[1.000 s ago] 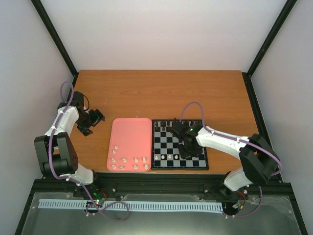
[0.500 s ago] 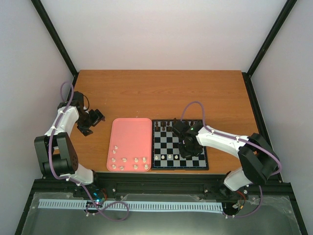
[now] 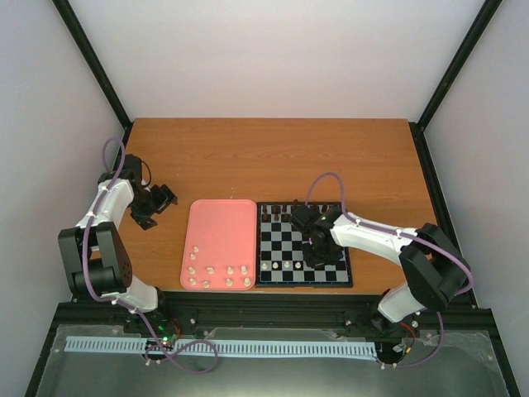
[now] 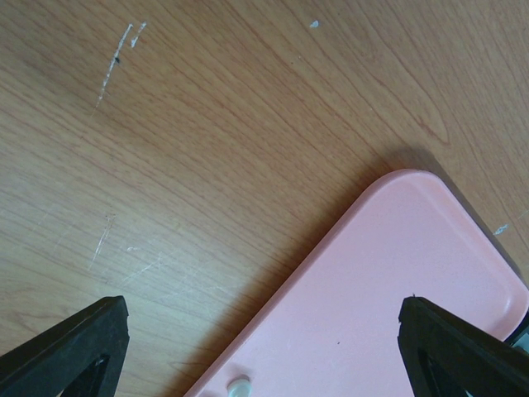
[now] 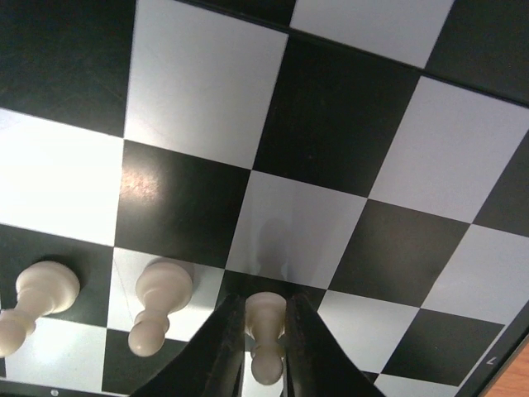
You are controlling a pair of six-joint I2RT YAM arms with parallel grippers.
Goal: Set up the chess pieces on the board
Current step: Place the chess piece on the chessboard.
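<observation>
Right hand astride pawn — near board edge

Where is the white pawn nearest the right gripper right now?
Right wrist view, bottom centre: the pawn stands on the board between the right gripper's fingers, two other white pawns to its picture-left.

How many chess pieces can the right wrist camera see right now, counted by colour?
Cream-white chess pieces: 3, two standing free and one between the fingers of the right gripper
Dark pieces: 0 in this view; they show only from above
Total: 3
</observation>
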